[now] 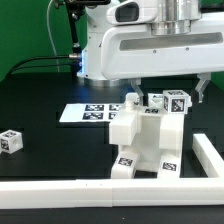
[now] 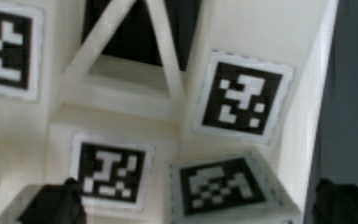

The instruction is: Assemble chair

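Observation:
The partly built chair [image 1: 146, 142] stands in the middle of the black table. It is a stack of glossy white blocks with black-and-white tags, and two tagged pieces [image 1: 170, 102] sit on its top. My gripper [image 1: 171, 96] hangs right over that top, its dark fingers [image 1: 203, 92] wide apart on either side of the two pieces. In the wrist view the tagged white pieces [image 2: 238, 100] fill the picture, and the gripper [image 2: 197, 205] straddles two tagged faces with its dark fingertips [image 2: 51, 205] at the corners. The jaws stand open. A loose tagged cube leg [image 1: 10, 141] lies at the exterior view's left.
The marker board [image 1: 88, 112] lies flat behind the chair. A long white border rail [image 1: 90, 190] runs along the front and turns up the exterior view's right side [image 1: 212, 155]. The robot's white body [image 1: 150, 45] fills the top.

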### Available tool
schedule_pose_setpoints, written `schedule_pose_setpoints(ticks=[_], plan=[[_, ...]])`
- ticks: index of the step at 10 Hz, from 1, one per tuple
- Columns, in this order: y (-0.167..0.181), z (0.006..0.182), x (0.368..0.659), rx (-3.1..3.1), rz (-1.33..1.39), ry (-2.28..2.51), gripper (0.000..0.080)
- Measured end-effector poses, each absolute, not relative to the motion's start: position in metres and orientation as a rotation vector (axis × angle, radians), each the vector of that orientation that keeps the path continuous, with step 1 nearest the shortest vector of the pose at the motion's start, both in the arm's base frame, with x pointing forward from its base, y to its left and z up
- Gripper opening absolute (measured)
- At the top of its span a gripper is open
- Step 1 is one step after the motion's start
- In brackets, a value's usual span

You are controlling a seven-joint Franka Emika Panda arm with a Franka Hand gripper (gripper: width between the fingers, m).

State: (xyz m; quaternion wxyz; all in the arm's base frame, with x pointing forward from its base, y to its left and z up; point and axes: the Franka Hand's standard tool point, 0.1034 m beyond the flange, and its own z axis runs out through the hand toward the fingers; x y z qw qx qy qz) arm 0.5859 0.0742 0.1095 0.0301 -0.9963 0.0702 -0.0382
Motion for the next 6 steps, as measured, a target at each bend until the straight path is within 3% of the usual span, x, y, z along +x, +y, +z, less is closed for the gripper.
schedule_pose_setpoints(ticks=[1,3,6], plan=[[0.0739,0.1095,0.586,-3.073,-0.118,0.215,0.0526],[0.0744,0.1093,0.5859,-3.042,-0.111,0.434,0.0275],[0.075,0.1089,0.5861,-2.963,-0.098,0.775,0.0278]])
